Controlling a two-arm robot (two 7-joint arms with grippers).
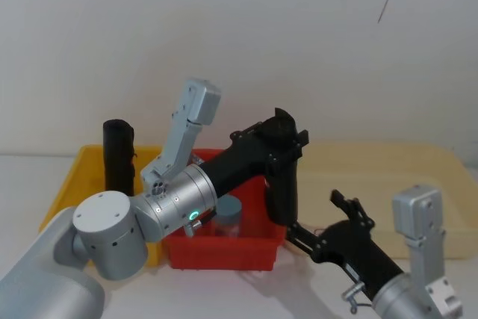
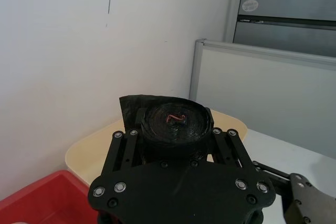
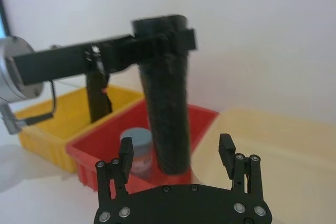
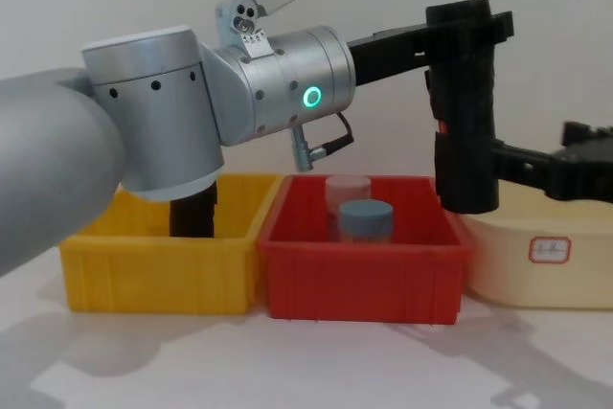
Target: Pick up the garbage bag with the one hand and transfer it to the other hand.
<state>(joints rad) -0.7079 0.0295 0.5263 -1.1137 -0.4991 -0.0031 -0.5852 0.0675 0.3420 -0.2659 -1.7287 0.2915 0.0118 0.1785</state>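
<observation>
The garbage bag (image 1: 282,184), a black roll with a small red mark, hangs upright in the air over the red bin's right end (image 4: 465,131). My left gripper (image 1: 287,136), on the arm with the green ring light, is shut on the roll's top end (image 4: 469,26). The roll's coiled end shows between its fingers in the left wrist view (image 2: 176,124). My right gripper (image 1: 314,218) stands open near the roll's lower part, coming in from the right (image 4: 508,160). Its two fingers are spread but still short of the roll.
A red bin (image 4: 364,265) under the roll holds a grey-capped jar (image 4: 365,220). A yellow bin (image 4: 153,275) to its left holds another black roll (image 1: 118,156). A cream tray (image 1: 418,169) lies at the right. A white wall stands behind.
</observation>
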